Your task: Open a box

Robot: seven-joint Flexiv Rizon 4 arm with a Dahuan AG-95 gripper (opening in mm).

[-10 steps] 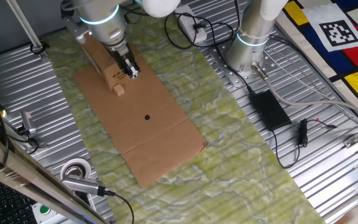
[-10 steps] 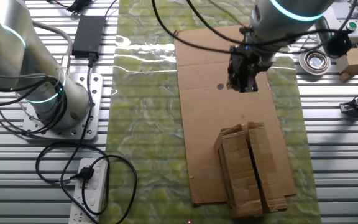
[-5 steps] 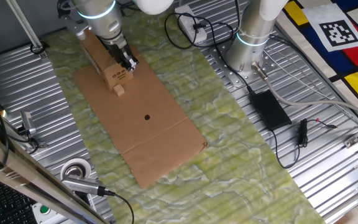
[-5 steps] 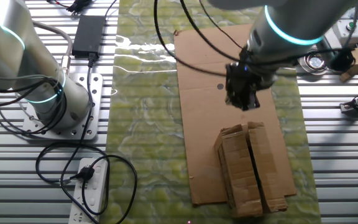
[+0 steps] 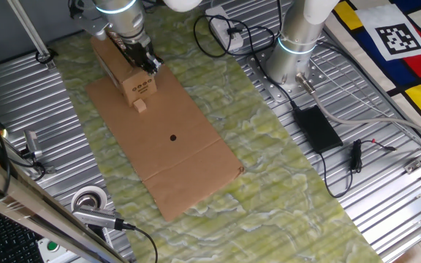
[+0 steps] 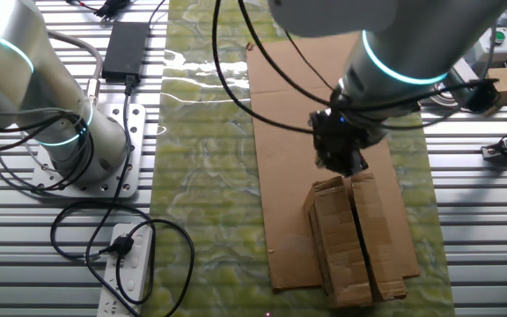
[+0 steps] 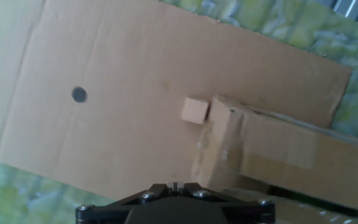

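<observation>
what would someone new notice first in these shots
The silver robot arm with a glowing teal ring, bent low over the small brown cardboard box so its gripper hangs at the box's top flaps. Next, the large flat cardboard sheet under it, on green patterned matting.

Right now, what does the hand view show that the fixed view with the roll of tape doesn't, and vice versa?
Hand view only: a close look at the box's top face, a dark gap between its flaps; the fingertips are at the bottom edge.

Fixed view only: the arm with the gripper over the box's top, dark printed marks on the box's side, the roll of tape, the black power brick.

Both: the box, the tiny cardboard block beside it, the large flat cardboard sheet and its dark dot.
</observation>
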